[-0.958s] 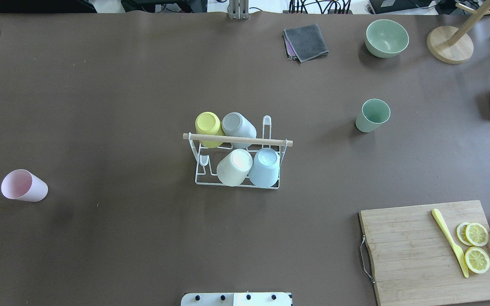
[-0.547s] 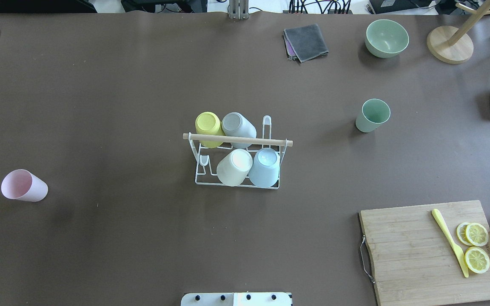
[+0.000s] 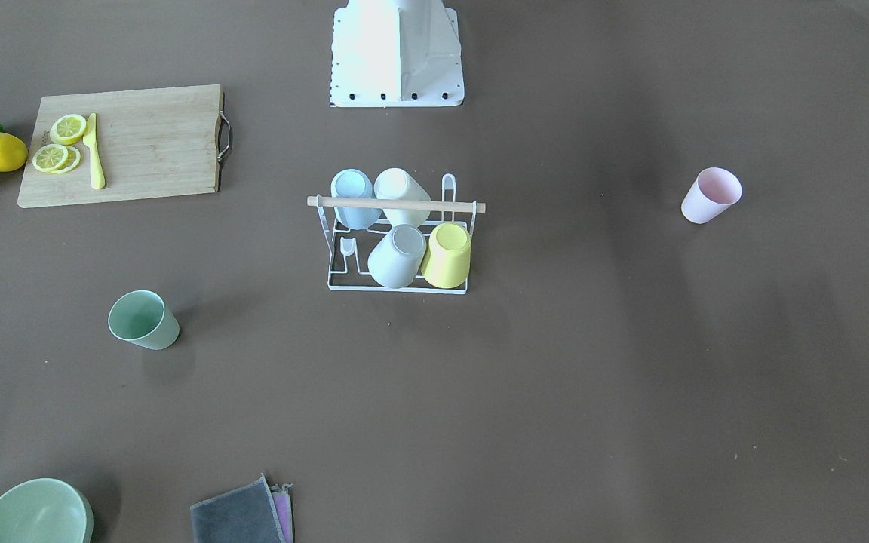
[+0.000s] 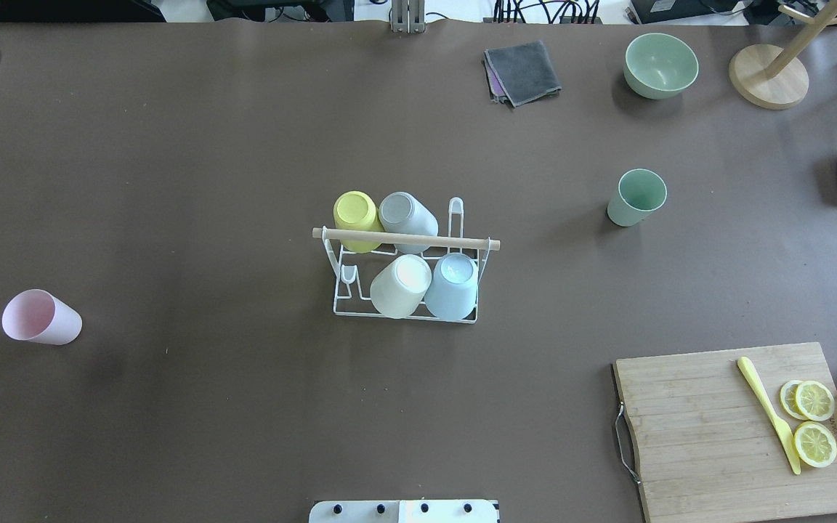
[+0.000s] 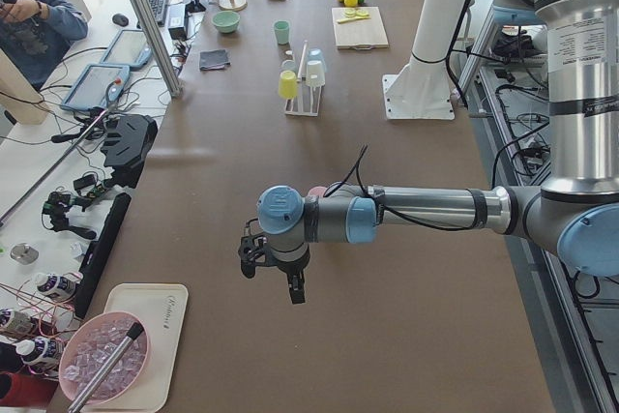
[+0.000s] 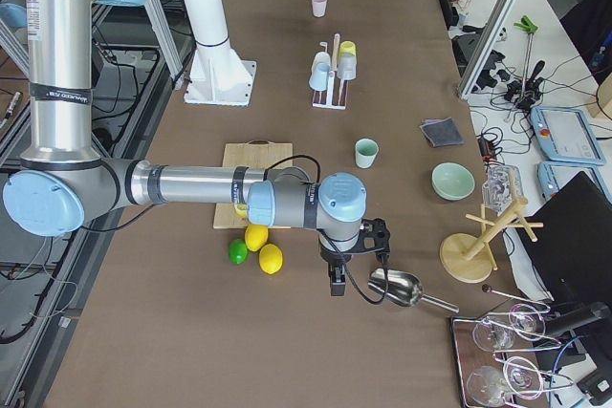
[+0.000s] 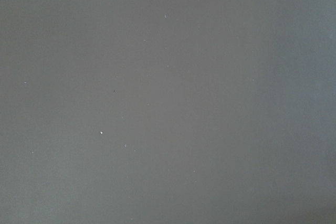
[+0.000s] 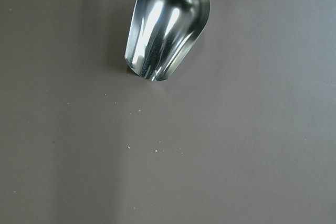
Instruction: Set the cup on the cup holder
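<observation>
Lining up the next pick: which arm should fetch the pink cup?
Left, most likely. The pink cup stands on the robot's left, near the left gripper; the right gripper hangs far off at the other end, by the metal scoop.

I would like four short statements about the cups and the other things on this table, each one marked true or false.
1. The yellow cup sits upside down on the cup holder. True.
2. The pink cup hangs on the cup holder. False: it stands on the table, far from the holder, on the robot's left side.
3. The green cup stands on the table with its mouth up. True.
4. The lemon slices lie on the bare table. False: they lie on the cutting board, beside the yellow knife.
</observation>
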You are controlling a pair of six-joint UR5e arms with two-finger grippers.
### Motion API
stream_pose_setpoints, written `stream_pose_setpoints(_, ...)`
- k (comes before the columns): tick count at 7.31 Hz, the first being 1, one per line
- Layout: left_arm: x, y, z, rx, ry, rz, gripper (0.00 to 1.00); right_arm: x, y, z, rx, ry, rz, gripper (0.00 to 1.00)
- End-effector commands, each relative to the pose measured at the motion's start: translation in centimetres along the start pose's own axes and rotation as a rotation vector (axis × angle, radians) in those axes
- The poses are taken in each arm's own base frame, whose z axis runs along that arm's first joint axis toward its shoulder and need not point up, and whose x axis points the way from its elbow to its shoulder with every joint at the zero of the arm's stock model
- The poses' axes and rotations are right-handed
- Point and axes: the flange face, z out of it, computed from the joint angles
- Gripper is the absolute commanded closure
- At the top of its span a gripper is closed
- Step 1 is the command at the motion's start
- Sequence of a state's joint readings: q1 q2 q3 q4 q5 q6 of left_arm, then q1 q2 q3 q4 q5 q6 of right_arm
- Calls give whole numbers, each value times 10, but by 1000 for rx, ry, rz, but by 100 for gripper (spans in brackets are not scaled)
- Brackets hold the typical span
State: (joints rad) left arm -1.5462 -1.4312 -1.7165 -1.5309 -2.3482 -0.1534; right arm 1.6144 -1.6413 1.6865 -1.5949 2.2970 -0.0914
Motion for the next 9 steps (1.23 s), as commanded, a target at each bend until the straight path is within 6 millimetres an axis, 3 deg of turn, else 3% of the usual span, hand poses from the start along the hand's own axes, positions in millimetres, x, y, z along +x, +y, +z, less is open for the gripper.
stream_pose_setpoints(1, 1, -1, -1, 2, -1, 2, 1, -19, -6, -18, 35, -7, 42, 0)
stream_pose_setpoints(2, 2, -1, -2, 3, -1, 3, 1, -29, -2, -21, 33, -8, 36, 0)
stream_pose_setpoints(3, 6, -4, -6, 12, 4, 12, 1, -57, -3, -26, 17, -13, 41, 0)
stream_pose_setpoints(5, 21, -16, -17, 35, 10, 35, 1, -154, -18, -33, 12, -35, 137, 0)
stream_pose_setpoints(7, 35, -28, -28, 61, 13, 63, 1, -210, -46, -40, 28, -64, 143, 0)
stream_pose_setpoints(9, 42, -27, -37, 81, 8, 82, 1, -280, -76, -46, -5, -83, 104, 0)
